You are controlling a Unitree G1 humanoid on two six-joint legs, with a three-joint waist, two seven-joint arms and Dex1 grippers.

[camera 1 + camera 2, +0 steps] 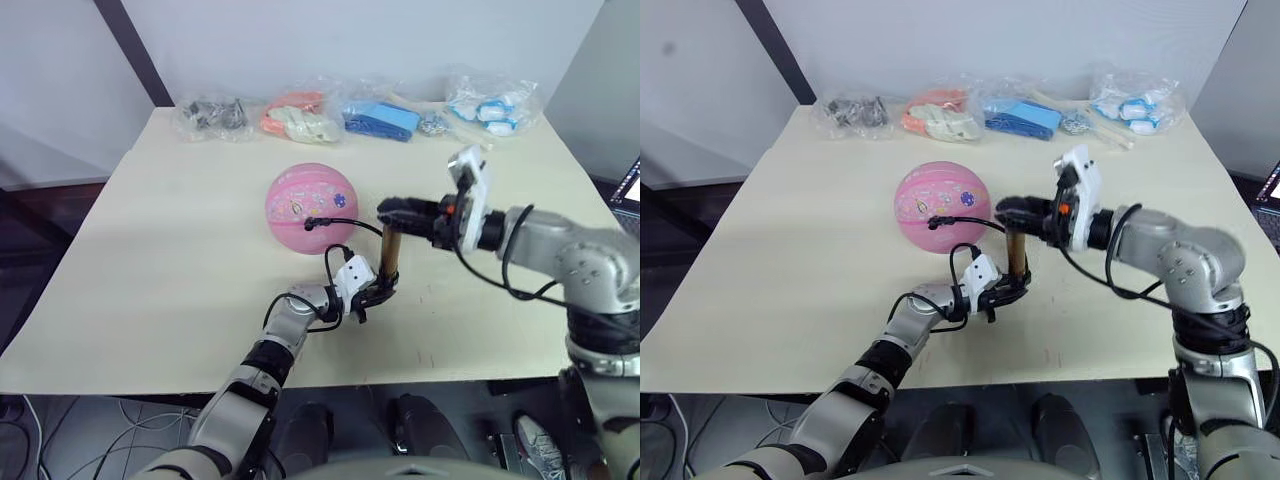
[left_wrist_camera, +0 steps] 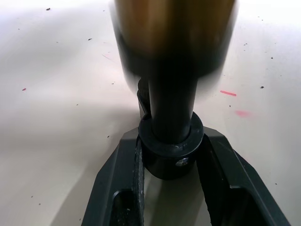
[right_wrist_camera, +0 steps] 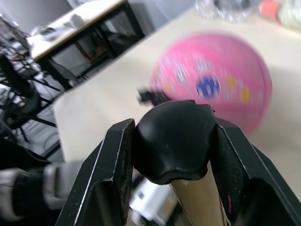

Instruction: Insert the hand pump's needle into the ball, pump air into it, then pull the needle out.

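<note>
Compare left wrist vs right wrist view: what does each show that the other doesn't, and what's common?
Left wrist: the left gripper clamped on the hand pump's black bottom end, barrel standing over the table. Right wrist: the right gripper closed on the pump's black handle, with the ball behind it. Shared: the hand pump, one gripper on each end.

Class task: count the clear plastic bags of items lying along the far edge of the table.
4, in a row along the far edge behind the ball: dark parts bag at the robot's left, orange-and-cream bag, blue bag, white-and-blue bag at the right. None seems hidden.
</note>
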